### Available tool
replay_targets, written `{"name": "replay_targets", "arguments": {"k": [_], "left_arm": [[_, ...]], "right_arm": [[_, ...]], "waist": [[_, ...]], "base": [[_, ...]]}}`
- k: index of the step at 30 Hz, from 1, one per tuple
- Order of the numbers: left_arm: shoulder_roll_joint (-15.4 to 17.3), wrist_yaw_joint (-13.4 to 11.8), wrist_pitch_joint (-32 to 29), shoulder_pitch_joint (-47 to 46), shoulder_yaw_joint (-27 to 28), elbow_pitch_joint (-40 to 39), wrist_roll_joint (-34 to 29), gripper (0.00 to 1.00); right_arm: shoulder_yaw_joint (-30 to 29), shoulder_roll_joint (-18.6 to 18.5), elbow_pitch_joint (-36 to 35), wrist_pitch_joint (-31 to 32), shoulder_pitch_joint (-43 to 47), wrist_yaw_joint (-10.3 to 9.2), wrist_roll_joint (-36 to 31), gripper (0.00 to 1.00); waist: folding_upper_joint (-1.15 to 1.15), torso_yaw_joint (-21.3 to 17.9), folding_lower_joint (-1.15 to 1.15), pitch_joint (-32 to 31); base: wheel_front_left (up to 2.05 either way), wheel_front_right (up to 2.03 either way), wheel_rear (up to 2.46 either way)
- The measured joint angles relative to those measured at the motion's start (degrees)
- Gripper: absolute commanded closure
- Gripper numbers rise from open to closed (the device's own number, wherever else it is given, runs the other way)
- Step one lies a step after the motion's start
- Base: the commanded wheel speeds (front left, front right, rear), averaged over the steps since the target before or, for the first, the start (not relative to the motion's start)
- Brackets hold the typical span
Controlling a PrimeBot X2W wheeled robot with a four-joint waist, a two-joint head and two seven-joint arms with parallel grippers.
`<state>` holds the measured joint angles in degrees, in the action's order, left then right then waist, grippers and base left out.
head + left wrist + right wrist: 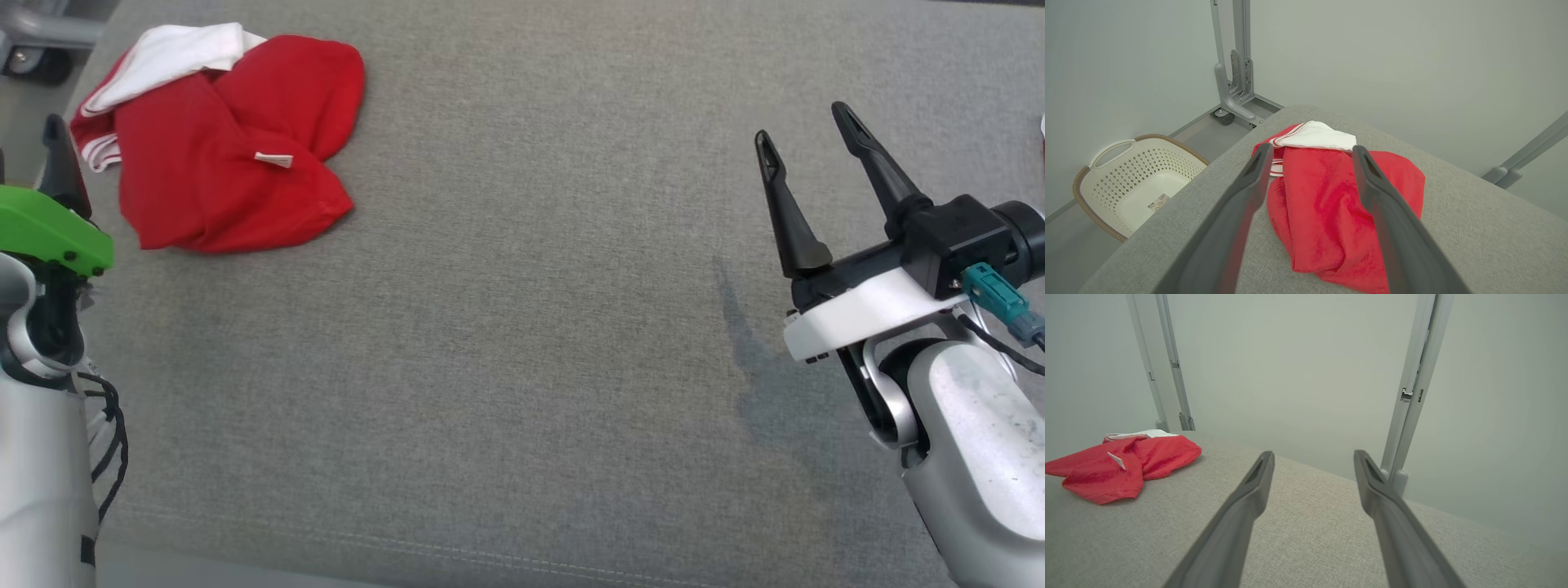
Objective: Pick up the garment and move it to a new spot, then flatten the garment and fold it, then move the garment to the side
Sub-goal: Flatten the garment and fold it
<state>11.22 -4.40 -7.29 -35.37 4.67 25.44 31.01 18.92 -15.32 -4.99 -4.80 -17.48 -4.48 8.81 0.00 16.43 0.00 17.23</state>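
The crumpled red knit garment with white striped trim (229,155) is lying bunched at the far left corner of the grey fabric-covered desk (531,327), close to its edge. The left gripper (1311,151) is hanging just short of it, both dark fingers spread wide and holding nothing. The right gripper (802,124) is likewise standing open and empty, well apart from the cloth. Risks, as I am judging them: a pinch that is catching only the top layer would be dragging the heap along in a tangle. A nudge outward would be tipping it over the edge toward the cream perforated plastic laundry basket (1147,163) on the floor below.
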Motion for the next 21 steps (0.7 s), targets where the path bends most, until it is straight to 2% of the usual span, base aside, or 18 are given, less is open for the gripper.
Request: {"name": "replay_targets", "arguments": {"k": [11,21], "left_arm": [[1.01,-1.12,-4.04,-5.91,3.87,5.76,2.79,0.0],[0.32,-1.18,-5.26,-8.26,2.46,11.58,1.97,0.0]], "right_arm": [[-1.96,-2.34,-3.27,1.4,-2.38,0.37,-0.92,0.0],[-3.0,-3.25,-3.81,1.56,-3.27,0.36,-1.47,0.0]], "waist": [[0.0,-4.71,0.0,7.86],[0.0,-6.38,0.01,13.68]], "base": [[0.0,0.0,0.0],[0.0,0.0,0.0]]}}
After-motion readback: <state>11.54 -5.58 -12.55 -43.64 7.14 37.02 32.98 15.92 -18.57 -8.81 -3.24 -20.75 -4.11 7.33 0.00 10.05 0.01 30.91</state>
